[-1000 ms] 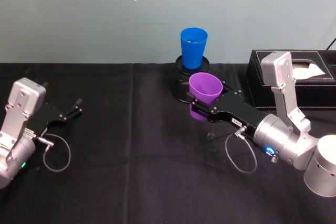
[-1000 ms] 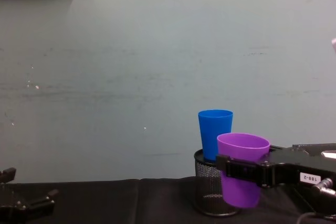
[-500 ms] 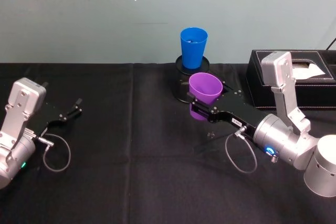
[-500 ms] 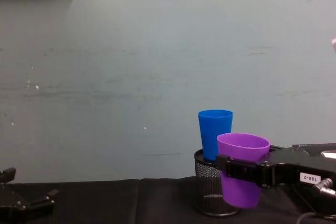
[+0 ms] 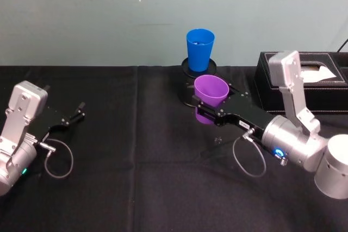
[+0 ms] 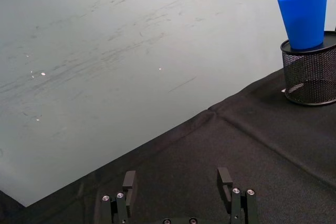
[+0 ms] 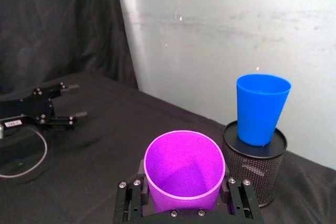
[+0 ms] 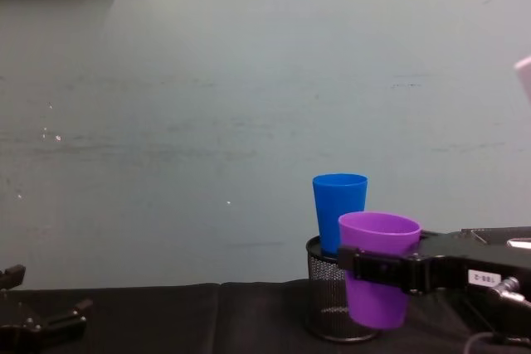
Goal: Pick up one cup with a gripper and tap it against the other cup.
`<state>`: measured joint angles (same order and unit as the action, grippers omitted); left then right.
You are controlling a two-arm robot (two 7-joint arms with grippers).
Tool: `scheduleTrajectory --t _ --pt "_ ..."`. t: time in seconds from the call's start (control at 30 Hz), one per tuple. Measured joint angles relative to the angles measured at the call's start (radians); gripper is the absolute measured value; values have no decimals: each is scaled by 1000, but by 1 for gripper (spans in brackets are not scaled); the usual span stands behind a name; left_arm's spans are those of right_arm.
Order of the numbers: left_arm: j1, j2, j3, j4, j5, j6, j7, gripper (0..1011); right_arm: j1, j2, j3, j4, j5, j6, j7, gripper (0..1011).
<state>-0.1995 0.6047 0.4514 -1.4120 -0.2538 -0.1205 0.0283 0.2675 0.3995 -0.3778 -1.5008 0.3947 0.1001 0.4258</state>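
Observation:
My right gripper (image 5: 209,111) (image 7: 183,195) (image 8: 373,267) is shut on the purple cup (image 5: 210,97) (image 7: 184,169) (image 8: 377,271) and holds it upright above the black table. The blue cup (image 5: 199,49) (image 7: 261,107) (image 8: 339,211) (image 6: 304,15) stands upright on top of a black mesh pen holder (image 5: 187,82) (image 7: 256,163) (image 8: 325,300) (image 6: 310,73) just behind the purple one. A small gap shows between the two cups. My left gripper (image 5: 73,116) (image 6: 180,184) lies open and idle low over the table at the far left.
A black tissue box (image 5: 315,80) sits at the back right of the black tablecloth (image 5: 136,161). A pale green wall (image 5: 109,14) stands right behind the table. A cable loop (image 5: 250,158) hangs from my right wrist.
My right gripper has shifted the purple cup a little to the left, toward the blue cup. The left arm has not moved.

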Motion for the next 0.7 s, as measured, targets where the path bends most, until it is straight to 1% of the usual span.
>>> scheduleTrajectory --t 0.07,0.13,0.2,0.23,0.27,0.3,0.43,0.6,0.7 --pt "0 0 0 0 0 0 0 1000 20 -2 -6 19 4 14 9 737" --pt "0 0 0 0 0 0 0 1000 62 -8 -17 61 9 40 23 737" --pt "0 0 0 0 0 0 0 1000 84 -12 -21 81 9 52 23 737" --pt "0 0 0 0 0 0 0 1000 107 -17 -25 102 7 66 22 737" --pt "0 0 0 0 0 0 0 1000 107 -17 -25 102 7 66 22 737" --pt "0 0 0 0 0 0 0 1000 128 -24 -28 122 4 77 13 737" --pt "0 0 0 0 0 0 0 1000 169 -42 -30 158 -9 97 -18 737" --pt "0 0 0 0 0 0 0 1000 194 -65 -29 173 -33 126 -68 738" --pt "0 0 0 0 0 0 0 1000 198 -81 -25 176 -39 141 -87 737"
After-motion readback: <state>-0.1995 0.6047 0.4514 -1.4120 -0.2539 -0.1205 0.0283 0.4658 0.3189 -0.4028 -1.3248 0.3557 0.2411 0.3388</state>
